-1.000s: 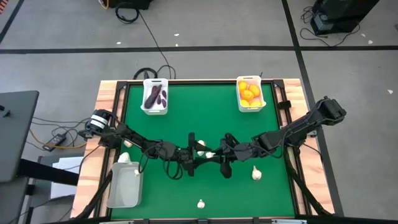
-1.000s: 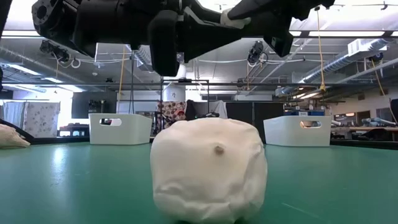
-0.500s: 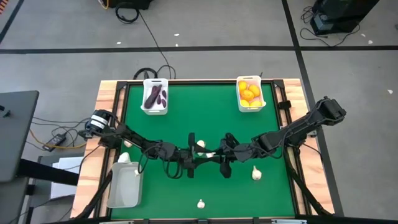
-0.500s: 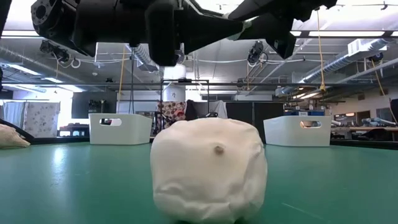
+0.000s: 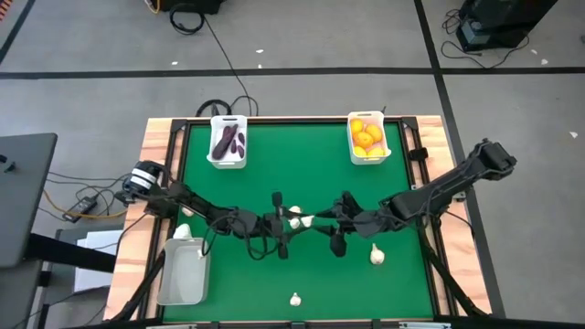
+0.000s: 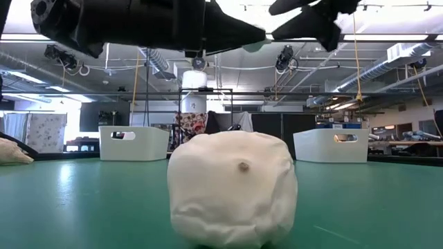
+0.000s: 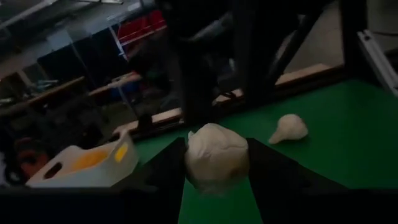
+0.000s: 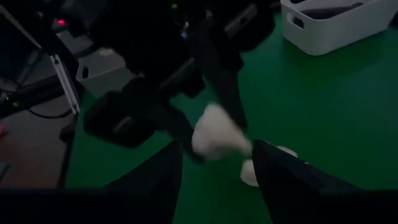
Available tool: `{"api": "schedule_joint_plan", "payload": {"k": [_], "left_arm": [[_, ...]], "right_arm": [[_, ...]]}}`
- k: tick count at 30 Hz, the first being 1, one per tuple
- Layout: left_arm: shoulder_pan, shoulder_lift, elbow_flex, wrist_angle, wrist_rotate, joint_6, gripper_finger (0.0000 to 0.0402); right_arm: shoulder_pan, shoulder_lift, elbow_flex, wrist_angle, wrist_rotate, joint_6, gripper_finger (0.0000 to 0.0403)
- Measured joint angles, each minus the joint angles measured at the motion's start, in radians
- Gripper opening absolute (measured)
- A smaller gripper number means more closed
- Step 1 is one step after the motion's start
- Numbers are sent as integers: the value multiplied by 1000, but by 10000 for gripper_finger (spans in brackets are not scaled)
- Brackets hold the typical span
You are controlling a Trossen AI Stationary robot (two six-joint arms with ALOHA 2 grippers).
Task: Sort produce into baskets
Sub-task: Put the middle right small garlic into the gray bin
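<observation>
Your left gripper [image 5: 282, 218] has its fingers clenched on a garlic bulb [image 7: 216, 155] mid-desk [image 5: 274, 146], likely bound for the clear basket [image 5: 183, 271] at near left, while your right gripper [image 5: 335, 222] waits close by, fingers released and empty.

Overhead view bright, evenly lit, soft shadows under arms. Low view backlit by ceiling lamps, arms silhouetted, near garlic bulb [image 6: 232, 188] slightly soft. Both wrist views dim, murky, right one motion-blurred.

Grey floor [image 5: 302, 55] crossed by black cables [image 5: 224, 55].
</observation>
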Motion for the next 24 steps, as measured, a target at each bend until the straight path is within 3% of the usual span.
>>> {"api": "schedule_joint_plan", "payload": {"k": [5,10,16,21,24], "left_arm": [[-9,-147,0,-257,-39,-61,163],[-34,-354,0,-661,-39,-245,163],[-71,-594,0,-1094,-63,-488,163],[-133,-780,0,-1409,-33,-767,163],[-173,-871,0,-1582,45,-944,163]], "right_arm": [[32,-47,0,-242,44,92,204],[50,-50,0,-494,40,272,203],[67,-41,0,-635,74,412,203],[76,-37,0,-678,62,375,203],[70,-31,0,-728,49,300,203]]}}
